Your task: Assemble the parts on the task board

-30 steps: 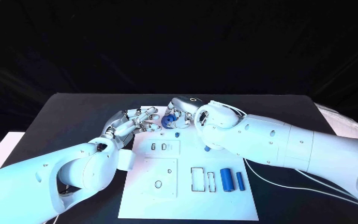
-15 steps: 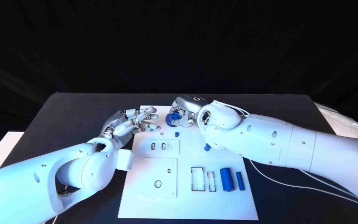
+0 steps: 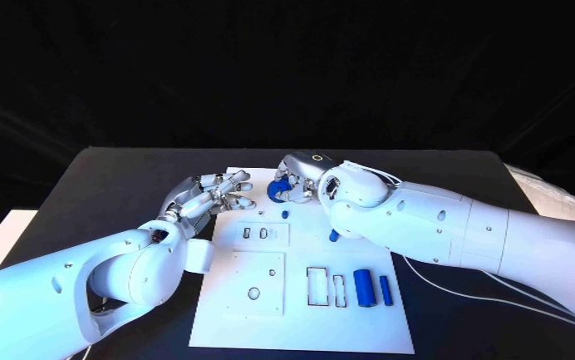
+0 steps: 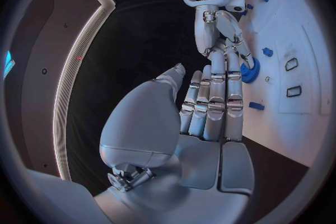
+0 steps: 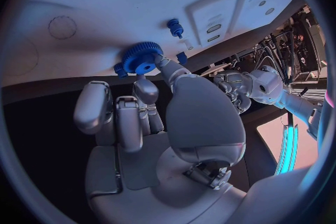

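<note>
Blue gear (image 5: 143, 58) sits pinched in the right robot hand (image 3: 300, 179) fingertips, above the task board (image 3: 360, 327).

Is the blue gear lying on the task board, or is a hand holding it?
Held. The right hand pinches the blue gear at its fingertips, above the task board.

We see a matt white board (image 3: 306, 327) at the lower centre, smooth like plastic, on a matt black bench (image 3: 120, 177). The blue gear (image 5: 142, 57) looks like smooth plastic with a toothed rim. Both arms have glossy white shells; the hands look like brushed silver metal.
</note>
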`<state>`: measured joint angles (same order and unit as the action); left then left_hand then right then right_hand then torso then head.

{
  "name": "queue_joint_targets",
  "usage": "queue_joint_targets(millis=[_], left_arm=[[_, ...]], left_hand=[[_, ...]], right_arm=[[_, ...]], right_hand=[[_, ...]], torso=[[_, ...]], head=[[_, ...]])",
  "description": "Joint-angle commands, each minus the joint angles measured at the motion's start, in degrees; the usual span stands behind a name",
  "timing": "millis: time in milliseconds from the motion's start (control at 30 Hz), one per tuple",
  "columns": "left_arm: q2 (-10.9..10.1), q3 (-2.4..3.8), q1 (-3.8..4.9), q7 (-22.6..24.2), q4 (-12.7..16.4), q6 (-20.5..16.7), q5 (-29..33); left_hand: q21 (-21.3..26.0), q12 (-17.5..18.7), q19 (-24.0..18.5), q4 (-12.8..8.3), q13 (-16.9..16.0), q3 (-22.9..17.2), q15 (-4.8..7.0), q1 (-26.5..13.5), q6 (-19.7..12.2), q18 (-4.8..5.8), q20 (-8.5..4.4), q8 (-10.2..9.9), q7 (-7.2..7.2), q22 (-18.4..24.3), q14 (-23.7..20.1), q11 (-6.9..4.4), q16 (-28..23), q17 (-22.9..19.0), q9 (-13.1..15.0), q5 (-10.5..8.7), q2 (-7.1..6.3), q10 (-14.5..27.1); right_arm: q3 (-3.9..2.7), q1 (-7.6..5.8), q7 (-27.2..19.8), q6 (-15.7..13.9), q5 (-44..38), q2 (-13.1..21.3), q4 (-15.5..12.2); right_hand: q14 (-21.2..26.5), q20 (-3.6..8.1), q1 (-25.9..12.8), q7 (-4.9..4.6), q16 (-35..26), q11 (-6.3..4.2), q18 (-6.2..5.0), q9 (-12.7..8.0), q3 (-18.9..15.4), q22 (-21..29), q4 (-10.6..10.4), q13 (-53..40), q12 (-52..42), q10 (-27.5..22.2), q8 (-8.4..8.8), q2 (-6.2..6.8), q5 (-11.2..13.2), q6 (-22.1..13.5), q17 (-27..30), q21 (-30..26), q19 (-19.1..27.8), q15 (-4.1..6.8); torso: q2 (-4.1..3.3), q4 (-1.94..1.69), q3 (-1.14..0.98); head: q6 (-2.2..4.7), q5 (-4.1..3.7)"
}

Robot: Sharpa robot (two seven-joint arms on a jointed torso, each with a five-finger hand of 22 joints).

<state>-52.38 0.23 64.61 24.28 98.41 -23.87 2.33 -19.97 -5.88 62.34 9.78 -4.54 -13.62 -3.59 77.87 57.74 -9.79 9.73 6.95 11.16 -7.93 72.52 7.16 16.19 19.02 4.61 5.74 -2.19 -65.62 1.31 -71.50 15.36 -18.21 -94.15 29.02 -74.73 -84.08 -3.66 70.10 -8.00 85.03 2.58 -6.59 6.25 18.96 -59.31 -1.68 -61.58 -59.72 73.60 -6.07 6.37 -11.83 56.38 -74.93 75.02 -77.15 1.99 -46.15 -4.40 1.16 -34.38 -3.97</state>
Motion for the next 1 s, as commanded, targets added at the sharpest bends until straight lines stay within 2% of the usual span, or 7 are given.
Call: queue_joint_targets(millis=[33,133,233,367,733,833,1000], left_arm=[[0.09,0.03,0.05,0.26,0.04,1.3,0.1],[0.1,0.03,0.05,0.23,0.03,1.33,0.1],[0.1,0.03,0.05,0.19,0.0,1.36,0.1],[0.12,0.03,0.05,0.14,-0.09,1.38,0.1],[0.26,0.03,0.05,0.09,-0.27,1.41,0.1],[0.22,0.03,0.05,0.05,-0.26,1.39,0.1],[0.14,0.03,0.05,0.01,-0.32,1.35,0.1]], left_hand=[[-0.3,0.31,0.19,-0.33,0.03,0.06,-0.01,0.1,-0.11,-0.63,0.0,-0.14,0.08,-0.09,-0.37,0.27,0.39,0.07,0.04,0.15,0.54,0.28],[-0.3,0.31,0.19,-0.33,0.03,0.06,-0.01,0.1,-0.11,-0.63,0.0,-0.14,0.08,-0.09,-0.37,0.27,0.39,0.07,0.04,0.15,0.54,0.28],[-0.3,0.31,0.19,-0.33,0.03,0.06,-0.01,0.1,-0.11,-0.63,0.0,-0.14,0.08,-0.09,-0.37,0.27,0.39,0.07,0.04,0.15,0.54,0.28],[-0.3,0.31,0.19,-0.33,0.03,0.06,-0.01,0.1,-0.11,-0.63,0.0,-0.14,0.08,-0.09,-0.37,0.27,0.39,0.07,0.04,0.15,0.54,0.28],[-0.32,0.39,0.18,-0.34,0.04,0.05,-0.04,-0.05,-0.13,-0.62,0.01,-0.18,0.11,-0.09,-0.45,0.3,0.45,0.36,0.06,0.12,0.5,0.28],[-0.32,0.39,0.18,-0.34,0.04,0.05,-0.04,-0.05,-0.13,-0.62,0.01,-0.18,0.11,-0.09,-0.45,0.3,0.45,0.36,0.06,0.12,0.5,0.28],[-0.32,0.39,0.18,-0.34,0.04,0.05,-0.04,-0.05,-0.13,-0.62,0.01,-0.18,0.11,-0.09,-0.45,0.3,0.45,0.36,0.06,0.12,0.5,0.28]], right_arm=[[0.05,0.1,-0.28,1.23,0.75,-0.01,0.18],[0.05,0.1,-0.46,1.52,1.49,0.02,0.23],[0.05,0.1,-0.53,1.8,2.21,0.17,0.24],[0.05,0.1,-0.55,2.56,3.53,0.41,0.4],[0.05,0.11,0.07,2.66,5.58,0.75,0.89],[0.05,0.12,-0.11,1.27,5.81,0.93,0.92],[0.04,0.24,-2.78,-4.66,6.36,1.79,0.28]], right_hand=[[-4.21,-1.02,-1.06,-1.0,0.39,1.12,0.78,-1.84,-2.32,0.17,-0.63,0.9,1.17,-0.95,2.54,1.12,1.48,-4.72,-6.23,0.0,0.01,-1.09],[-4.21,-1.57,-2.65,-1.45,0.46,1.62,0.72,-2.22,-4.82,0.21,-2.36,1.14,1.5,-1.39,2.51,1.35,0.59,-6.07,-6.37,-0.01,0.08,-1.55],[-4.2,-1.79,-4.28,-1.36,0.49,1.63,0.67,-2.07,-6.95,0.18,-4.54,0.81,1.15,-1.36,2.04,0.75,-1.24,-5.14,-6.41,0.04,0.09,-1.63],[-4.19,-1.67,-5.27,-0.96,0.51,1.32,0.66,-1.87,-8.52,0.09,-6.78,0.49,0.85,-1.38,1.53,-0.51,-5.43,-3.47,-6.45,0.15,0.08,-1.41],[-4.22,-1.47,-5.11,-0.64,0.57,1.03,0.71,-1.83,-9.16,-0.17,-7.92,-0.23,0.12,-0.99,1.33,-1.64,-7.08,-2.38,-6.56,0.33,-0.02,-1.18],[-4.22,-1.45,-4.95,-0.64,0.57,1.01,0.71,-1.85,-9.17,-0.19,-7.91,-0.41,-0.08,-0.88,1.37,-1.72,-7.19,-2.39,-6.56,0.35,-0.03,-1.16],[-4.24,-1.41,-3.33,-0.81,0.62,1.1,0.79,-2.13,-9.3,-0.52,-7.36,-0.94,-0.57,-0.72,2.0,-1.52,-9.29,-3.01,-6.66,0.56,-0.18,-1.19]], torso=[[-0.03,-0.07,0.1],[-0.03,-0.15,0.1],[-0.06,-0.17,0.13],[-0.08,-0.2,0.13],[-0.1,-0.32,0.11],[-0.11,-0.28,0.13],[-0.09,-0.34,0.13]], head=[[0.0,-0.12],[0.01,-0.22],[-0.04,-0.26],[-0.07,-0.3],[-0.07,-0.57],[-0.05,-0.55],[0.08,-0.7]])
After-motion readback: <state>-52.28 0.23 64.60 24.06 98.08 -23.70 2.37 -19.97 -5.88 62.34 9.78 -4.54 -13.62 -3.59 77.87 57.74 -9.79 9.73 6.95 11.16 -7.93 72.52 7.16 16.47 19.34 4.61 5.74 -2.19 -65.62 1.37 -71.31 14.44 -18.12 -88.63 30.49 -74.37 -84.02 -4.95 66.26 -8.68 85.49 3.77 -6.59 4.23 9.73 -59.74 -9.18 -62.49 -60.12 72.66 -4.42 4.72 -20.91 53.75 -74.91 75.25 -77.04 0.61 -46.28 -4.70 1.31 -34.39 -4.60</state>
